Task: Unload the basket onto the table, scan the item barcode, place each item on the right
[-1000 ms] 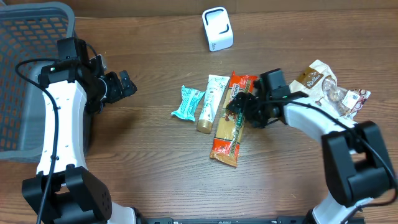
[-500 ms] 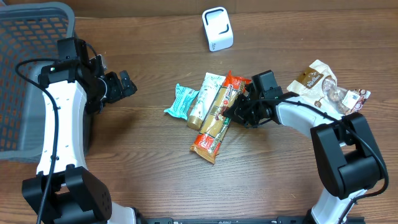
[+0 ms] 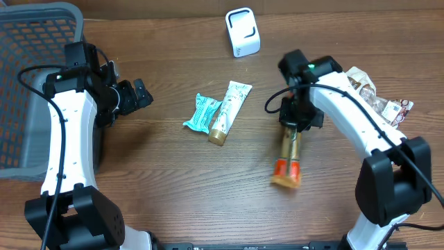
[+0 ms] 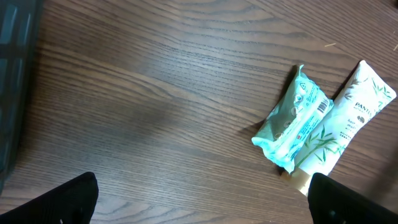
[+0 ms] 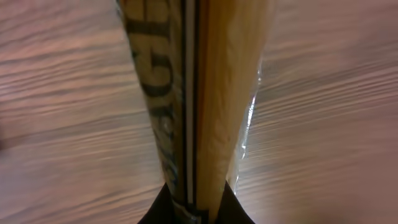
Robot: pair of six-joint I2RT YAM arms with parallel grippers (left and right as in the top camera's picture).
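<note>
Basket (image 3: 41, 42): grey plastic mesh at the far left of the counter (image 3: 173, 187). Its dark edge also shows at the left margin of the left wrist view.
Left arm (image 3: 69, 118): white with black joints, beside the basket, reaching to the right.
Left jaws: spread wide with nothing between them, over bare wood, well apart from the packets.
Teal packet (image 3: 201, 113): flat on the counter, left of centre. A small barcode shows on its upper face in the left wrist view. It touches the tube along one side.
White tube (image 3: 230, 109): leaf print, gold cap toward the near edge, lying at a slant just right of the teal packet.
White scanner (image 3: 242, 31): small boxy unit at the far edge, near centre, well apart from the other goods.
Right jaws: clenched on the middle of the long packet, beneath the arm's black wrist.
Long packet (image 3: 288, 161): tan and orange, the task item, right of centre.
- Overhead view: its length runs toward the near edge with the orange end nearest. It is blurred, and whether it touches the counter cannot be told.
- Right wrist view: seen seam-on, with dark lettering down one face.
Right arm (image 3: 347, 104): white, arching in from the right.
Packet heap (image 3: 364, 94): brown, white and clear wrappers at the far right, apart from the long packet.
</note>
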